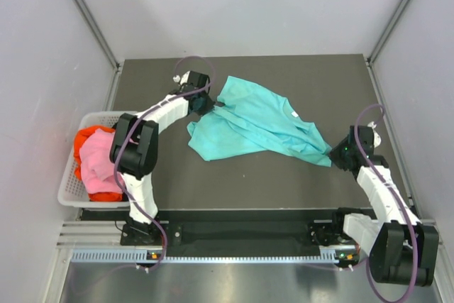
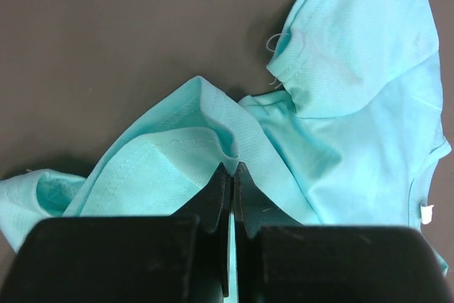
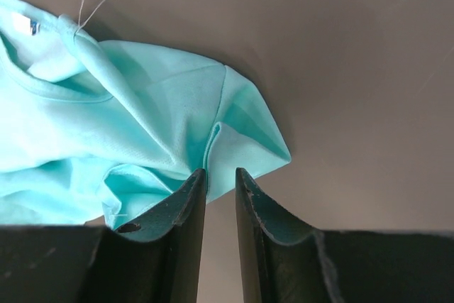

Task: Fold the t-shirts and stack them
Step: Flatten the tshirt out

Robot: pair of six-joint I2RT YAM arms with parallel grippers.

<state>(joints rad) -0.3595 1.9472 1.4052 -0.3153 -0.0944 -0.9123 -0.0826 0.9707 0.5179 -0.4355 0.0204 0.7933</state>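
A teal t-shirt [image 1: 255, 125] lies crumpled and stretched across the middle of the dark table. My left gripper [image 1: 207, 106] is at the middle of its left edge and is shut on a pinched fold of the teal cloth [image 2: 232, 168]. My right gripper [image 1: 333, 155] is at the shirt's right corner; its jaws [image 3: 220, 173] stand slightly apart, with the cloth corner [image 3: 241, 140] at the fingertips and bare table showing between them. A pink shirt [image 1: 99, 164] and a red-orange shirt [image 1: 89, 136] are piled in the basket. No black shirt is in view.
A white lattice basket [image 1: 67, 189] stands at the left table edge beside the left arm. Grey walls close in the table on the left, right and back. A metal rail runs along the near edge.
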